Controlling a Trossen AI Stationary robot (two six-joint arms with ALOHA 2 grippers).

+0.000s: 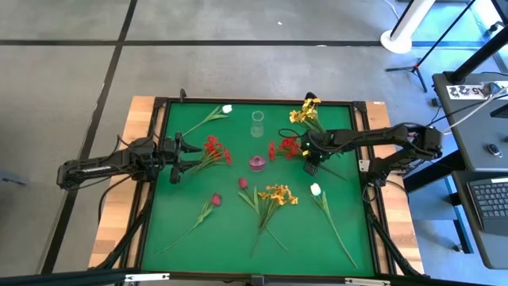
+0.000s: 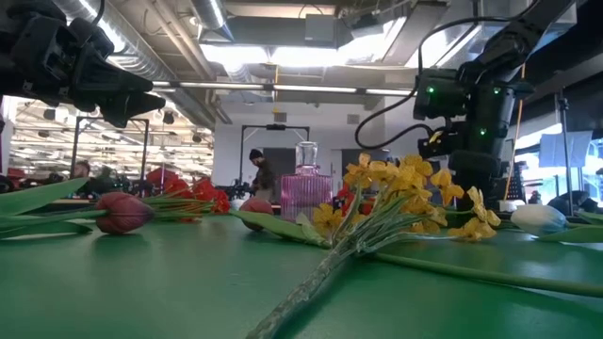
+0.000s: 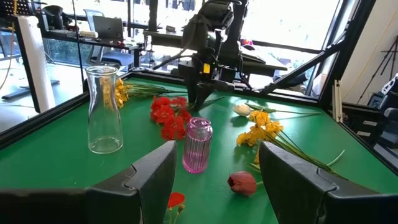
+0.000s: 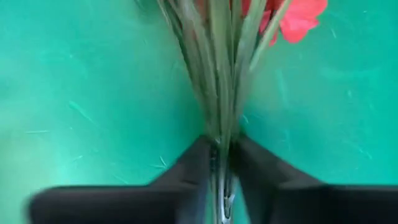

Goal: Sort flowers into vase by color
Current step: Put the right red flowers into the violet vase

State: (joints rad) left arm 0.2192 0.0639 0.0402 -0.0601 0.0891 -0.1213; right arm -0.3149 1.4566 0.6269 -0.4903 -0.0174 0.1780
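Flowers lie flat on the green mat: two red clusters [image 1: 213,149] [image 1: 286,148], yellow clusters [image 1: 305,111] [image 1: 279,195], white buds [image 1: 227,109] [image 1: 315,189], and dark red buds [image 1: 216,199] [image 1: 243,183]. A clear glass vase [image 1: 257,123] and a short pink vase [image 1: 256,164] stand upright mid-mat. My right gripper [image 1: 311,161] is shut on the right red cluster's stems. My left gripper [image 1: 181,156] is open and hovers above the stem end of the left red cluster [image 3: 169,115], raised off the mat [image 2: 94,75]. My right gripper pinches the bundled green stems [image 4: 221,140] of the right red cluster between its two fingers [image 4: 186,165], a little below the blossoms. It comes from above, pointing down, with the fingers across the stems. The stems appear to lie at the mat; whether they are lifted, I cannot tell.
A black frame [image 1: 361,159] edges the mat, with wooden table edges outside it [image 1: 143,119]. The pink vase [image 3: 198,146] stands between the two grippers, and the clear vase [image 3: 104,109] is toward the far edge. Bare mat lies at the near left corner [image 1: 171,238].
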